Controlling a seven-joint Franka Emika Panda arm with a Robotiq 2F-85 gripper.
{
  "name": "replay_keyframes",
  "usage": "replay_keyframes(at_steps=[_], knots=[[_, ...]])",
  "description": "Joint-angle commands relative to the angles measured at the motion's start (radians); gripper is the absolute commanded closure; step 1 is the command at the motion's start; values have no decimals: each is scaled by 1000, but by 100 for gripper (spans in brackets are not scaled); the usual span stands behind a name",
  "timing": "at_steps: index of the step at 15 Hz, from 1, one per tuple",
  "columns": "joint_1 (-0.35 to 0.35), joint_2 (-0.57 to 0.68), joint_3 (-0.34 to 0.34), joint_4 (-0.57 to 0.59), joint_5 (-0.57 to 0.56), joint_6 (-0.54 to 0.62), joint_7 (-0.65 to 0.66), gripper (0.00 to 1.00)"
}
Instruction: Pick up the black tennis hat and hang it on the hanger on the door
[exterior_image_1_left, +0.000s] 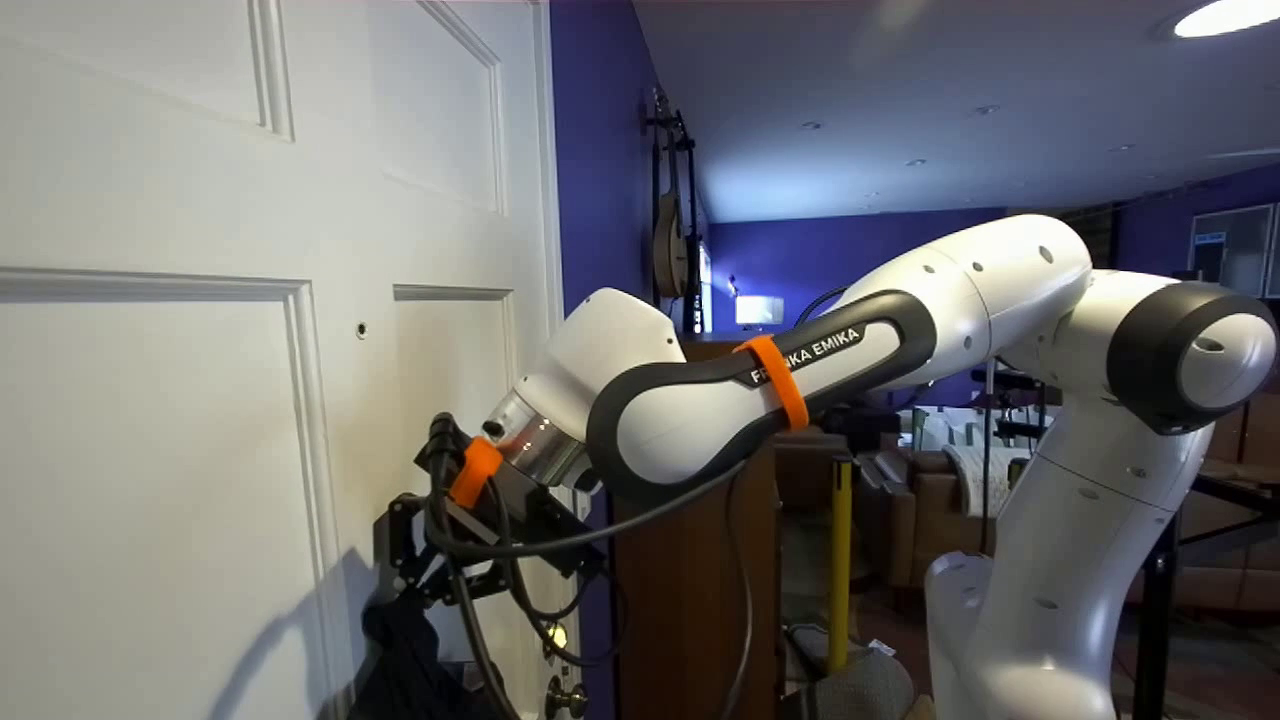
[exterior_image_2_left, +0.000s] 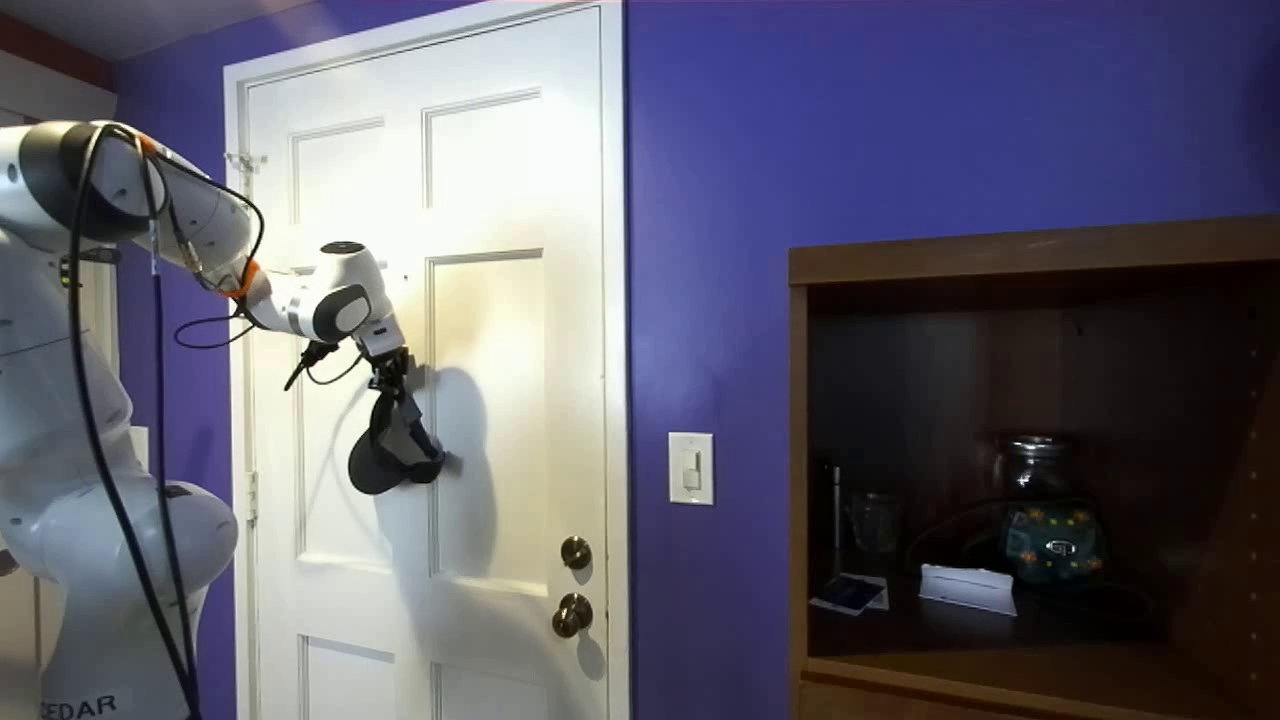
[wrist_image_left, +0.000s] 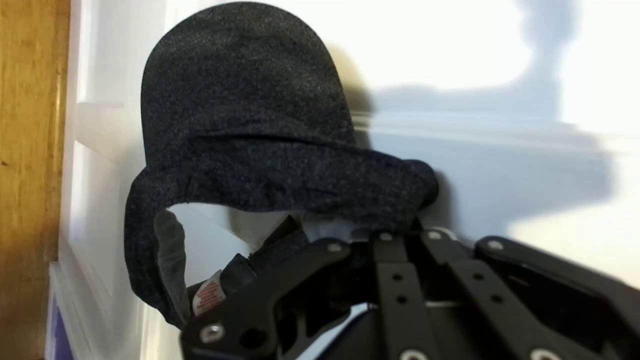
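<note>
Clenched at the gripper (wrist_image_left: 411, 234), pinching cloth of the black tennis hat (wrist_image_left: 250, 170) and holding it up. Largest of all, can see a purple wall (exterior_image_2_left: 740, 300) and, set into it, the tall white door (exterior_image_2_left: 480, 320) with its raised rectangular panels. To the right of that door in an exterior view, can make out a brown wooden cabinet (exterior_image_2_left: 1040, 253), open at the front and dark within. Can follow the white robot arm (exterior_image_1_left: 960, 290) in both exterior views, stretched toward the door and bent downward at the wrist. Back to the hat: hanging limp below the gripper, near the face of the door. From the wrist view, can pick out a rounded brim, then a band curling round an open gap with white door panel behind. Can't name for certain the exact part pinched, half hidden by the gripper's dark links. Inside the cabinet, can see a patterned bag (exterior_image_2_left: 1055, 540) in front of a lidded jar (exterior_image_2_left: 1035, 470). Between door and cabinet, can find a white light switch (exterior_image_2_left: 691, 468) on the wall. Low on the door, can see a round metal knob (exterior_image_2_left: 572, 615) just below a lock (exterior_image_2_left: 576, 552). Last, inside the hat in the wrist view, can spot a white tag (wrist_image_left: 209, 294) with red print.
</note>
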Motion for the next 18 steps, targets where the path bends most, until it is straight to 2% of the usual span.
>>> replay_keyframes(at_steps=[1,8,13,18], knots=[[36,28,-2,11,0,-10,14,99],[13,56,62,-37,-95,28,123,99],[-21,92,87,-40,-233,108,154,99],[13,158,71,-22,-236,158,112,99]])
